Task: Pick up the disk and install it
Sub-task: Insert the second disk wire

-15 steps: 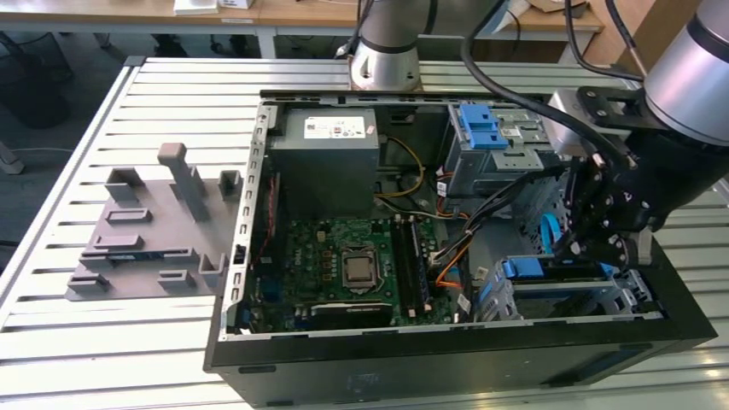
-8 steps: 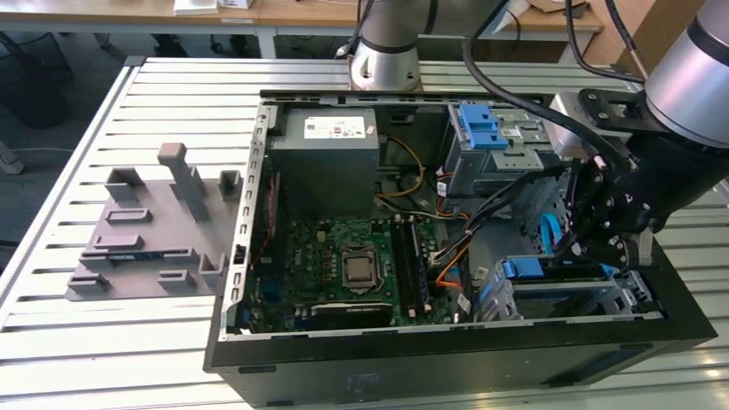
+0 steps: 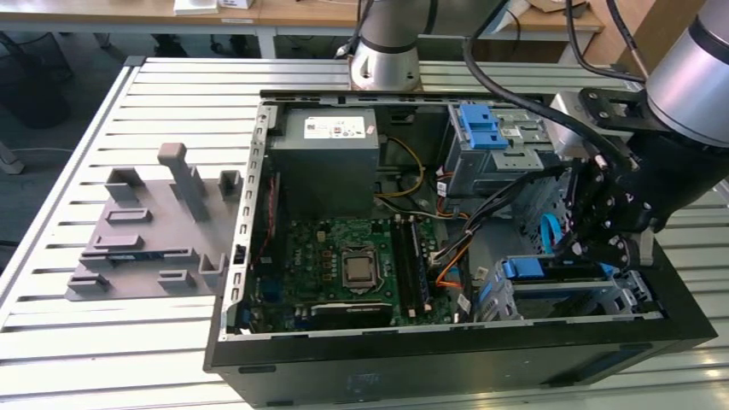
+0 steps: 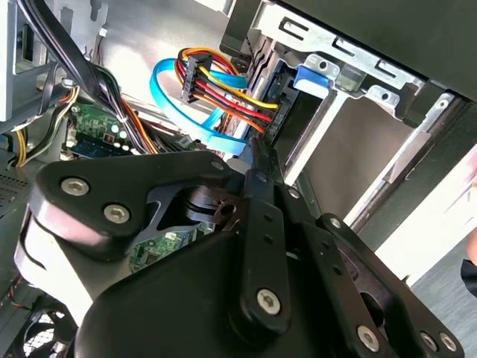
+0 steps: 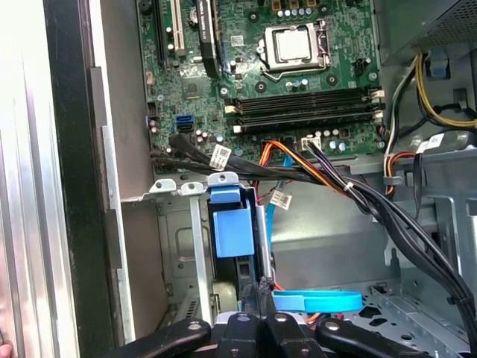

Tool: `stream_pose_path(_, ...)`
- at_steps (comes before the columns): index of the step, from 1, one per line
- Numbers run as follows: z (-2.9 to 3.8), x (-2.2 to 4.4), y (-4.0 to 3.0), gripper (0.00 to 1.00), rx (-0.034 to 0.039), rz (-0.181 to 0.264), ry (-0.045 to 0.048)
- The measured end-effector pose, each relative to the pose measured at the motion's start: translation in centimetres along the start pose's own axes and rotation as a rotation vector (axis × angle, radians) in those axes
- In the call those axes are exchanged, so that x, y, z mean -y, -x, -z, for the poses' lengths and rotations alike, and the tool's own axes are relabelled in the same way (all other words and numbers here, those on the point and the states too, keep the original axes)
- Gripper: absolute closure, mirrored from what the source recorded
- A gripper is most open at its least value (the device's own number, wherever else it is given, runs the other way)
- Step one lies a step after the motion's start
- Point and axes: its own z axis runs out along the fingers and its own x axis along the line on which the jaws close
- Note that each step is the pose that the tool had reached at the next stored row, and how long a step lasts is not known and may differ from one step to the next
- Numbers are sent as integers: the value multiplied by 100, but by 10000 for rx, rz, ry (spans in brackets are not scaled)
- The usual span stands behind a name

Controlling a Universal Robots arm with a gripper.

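The disk [image 3: 535,269] sits slotted in the lower grey drive cage [image 3: 621,299] at the front right of the open computer case, with its blue carrier tab [image 5: 231,224] facing out. In the second wrist view the tab [image 4: 313,78] shows at the cage mouth, with the plug of red, yellow and orange wires [image 4: 223,93] next to it. My gripper [image 3: 592,248] reaches down inside the case just beside the cage. Its black fingertips [image 5: 261,287] are pressed together against the disk's outer end with nothing between them. The fingers meet in a point [image 4: 253,160] by a blue data cable [image 4: 186,112].
The motherboard [image 3: 353,265] fills the case floor, with the grey power-supply box [image 3: 330,154] at the back. A second cage with a blue latch [image 3: 484,128] stands at the back right. Black cable bundles [image 5: 358,194] cross close to the gripper. A grey fixture [image 3: 148,231] lies on the table at the exterior view's left.
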Motion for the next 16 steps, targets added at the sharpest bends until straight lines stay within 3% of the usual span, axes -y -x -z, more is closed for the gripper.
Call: stream_pose_path(16, 139, -3, 1, 89, -1, 0, 11)
